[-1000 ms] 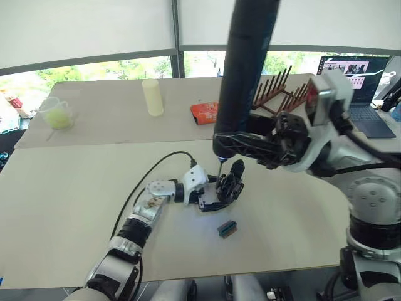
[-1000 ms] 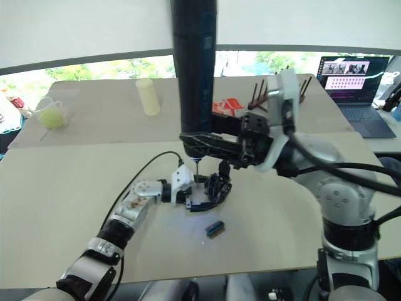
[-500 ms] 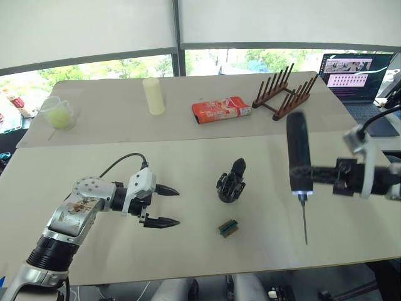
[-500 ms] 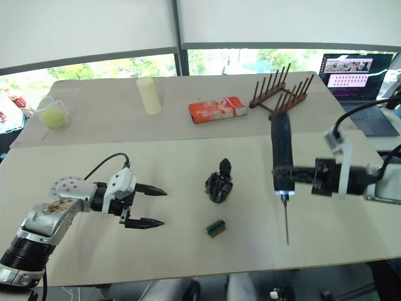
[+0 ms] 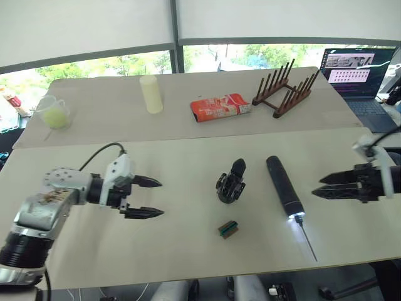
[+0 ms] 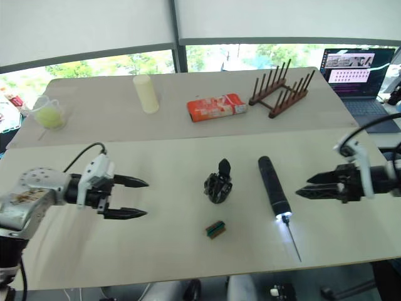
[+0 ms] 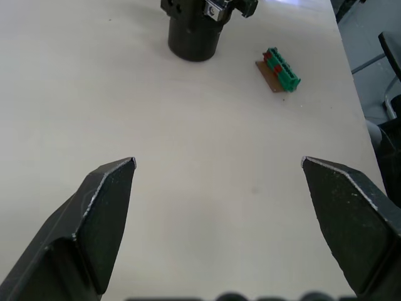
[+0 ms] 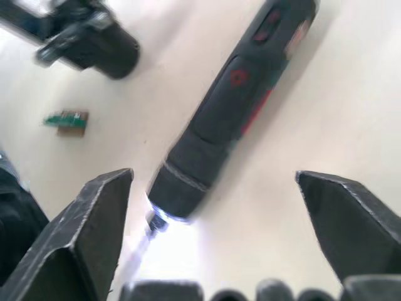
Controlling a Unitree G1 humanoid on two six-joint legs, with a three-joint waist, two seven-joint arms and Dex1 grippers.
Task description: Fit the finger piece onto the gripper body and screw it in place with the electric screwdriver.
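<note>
Gripper body (image 7: 199, 25) — top cut off; laptop (image 5: 360, 66) cropped at edge.

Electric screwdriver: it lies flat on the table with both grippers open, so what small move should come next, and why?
Probably none on the parts: the arms could draw back. The electric screwdriver lies flat, its light on. The gripper body stands alone, one finger up. The left gripper and right gripper are open, holding nothing. Whether the screw is tight cannot be seen.

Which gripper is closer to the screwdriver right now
Right. The right gripper, open, sits just off the screwdriver on its right, fingers pointing at it. The left gripper, also open, is far off to the left, beyond the gripper body.
</note>
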